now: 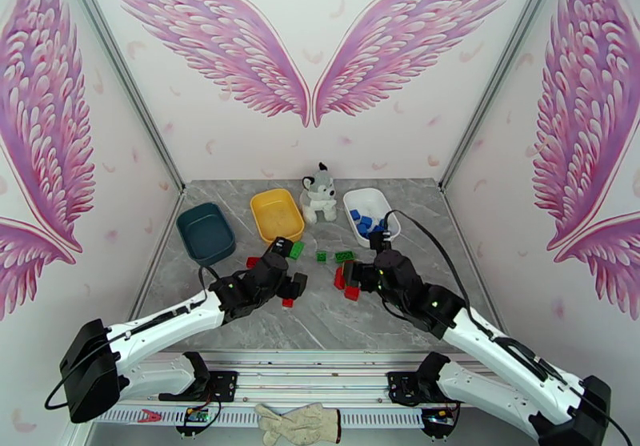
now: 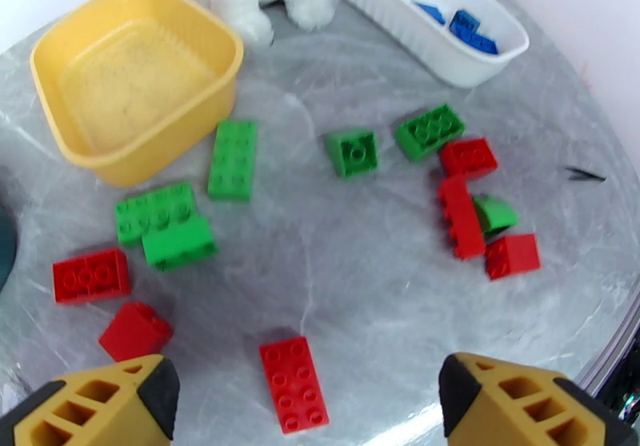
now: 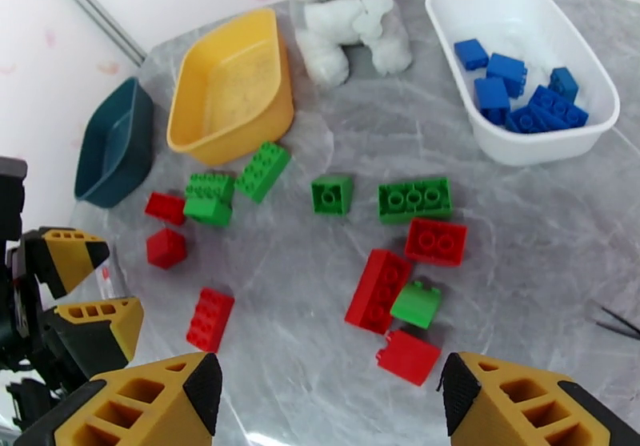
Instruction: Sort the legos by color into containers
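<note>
1. Blue legos (image 3: 520,95) lie in the white tub (image 3: 520,147). Red and green legos are scattered on the marble table (image 2: 360,295). The yellow tub (image 2: 160,151) and teal tub (image 1: 186,219) look empty.
2. Left gripper (image 2: 304,391): jaws wide, empty, hovering over a red two-by-four brick (image 2: 294,383). It should descend straddling the narrow sides, which stand clear of neighbours.
3. Right gripper (image 3: 330,391): jaws wide, empty, above a touching red-and-green cluster (image 3: 380,289). Taking the outer red square brick (image 3: 408,355) first likely avoids dragging others.
4. Each remaining colour should be assigned one empty tub.
</note>
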### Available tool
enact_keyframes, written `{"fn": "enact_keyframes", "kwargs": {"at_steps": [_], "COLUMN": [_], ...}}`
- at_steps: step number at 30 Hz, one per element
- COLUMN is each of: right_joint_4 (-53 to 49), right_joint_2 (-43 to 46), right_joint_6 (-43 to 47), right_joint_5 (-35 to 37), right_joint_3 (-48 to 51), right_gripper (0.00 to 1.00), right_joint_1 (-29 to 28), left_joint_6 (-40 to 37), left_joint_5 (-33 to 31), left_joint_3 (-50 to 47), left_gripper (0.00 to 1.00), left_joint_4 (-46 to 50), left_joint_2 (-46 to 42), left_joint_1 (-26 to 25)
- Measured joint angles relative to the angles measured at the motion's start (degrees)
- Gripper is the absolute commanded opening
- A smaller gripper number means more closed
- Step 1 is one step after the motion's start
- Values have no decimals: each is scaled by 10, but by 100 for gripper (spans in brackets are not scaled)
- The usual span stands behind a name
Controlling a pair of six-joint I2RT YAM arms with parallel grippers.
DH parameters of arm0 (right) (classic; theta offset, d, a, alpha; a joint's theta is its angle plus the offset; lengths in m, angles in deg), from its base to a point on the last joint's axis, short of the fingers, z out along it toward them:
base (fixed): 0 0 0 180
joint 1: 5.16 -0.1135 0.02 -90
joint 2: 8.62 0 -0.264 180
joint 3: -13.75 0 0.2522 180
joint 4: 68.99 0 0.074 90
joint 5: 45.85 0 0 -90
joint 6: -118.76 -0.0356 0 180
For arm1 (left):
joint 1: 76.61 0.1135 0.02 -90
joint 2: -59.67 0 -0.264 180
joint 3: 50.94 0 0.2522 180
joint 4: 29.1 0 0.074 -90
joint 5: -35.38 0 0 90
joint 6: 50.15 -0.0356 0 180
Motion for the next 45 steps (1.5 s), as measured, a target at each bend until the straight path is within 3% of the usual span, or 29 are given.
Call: {"fn": "enact_keyframes", "kwargs": {"at_steps": [8, 13, 21, 27, 30, 33, 36, 40, 45], "right_joint_4": [83, 133, 175, 189, 192, 195, 193, 185, 196], "right_joint_2": [-72, -73, -83, -101, -118, -144, -172, -218, -280], "right_joint_6": [12, 37, 66, 72, 72, 69, 58, 37, 28], "right_joint_5": [43, 56, 65, 77, 78, 76, 75, 71, 51], "right_joint_3": [38, 41, 33, 26, 16, -3, -30, -80, -120], "right_gripper": [81, 84, 74, 71, 74, 91, 98, 99, 99], "right_joint_1": [-42, -42, -42, -37, -24, -10, -5, -5, -5], "left_joint_6": [42, 60, 87, 92, 96, 98, 99, 95, 72], "left_joint_5": [-28, -35, -39, -41, -47, -57, -69, -82, -72], "left_joint_3": [-11, -3, 1, 17, 17, 8, -2, -3, 14], "left_gripper": [88, 80, 62, 36, 27, 25, 24, 25, 25], "left_joint_4": [-4, -10, -40, -55, -61, -62, -56, -54, -54], "left_joint_2": [120, 198, 228, 249, 248, 230, 181, 99, 34], "left_joint_1": [-20, -20, -23, -27, -27, -26, -24, -6, 88]}}
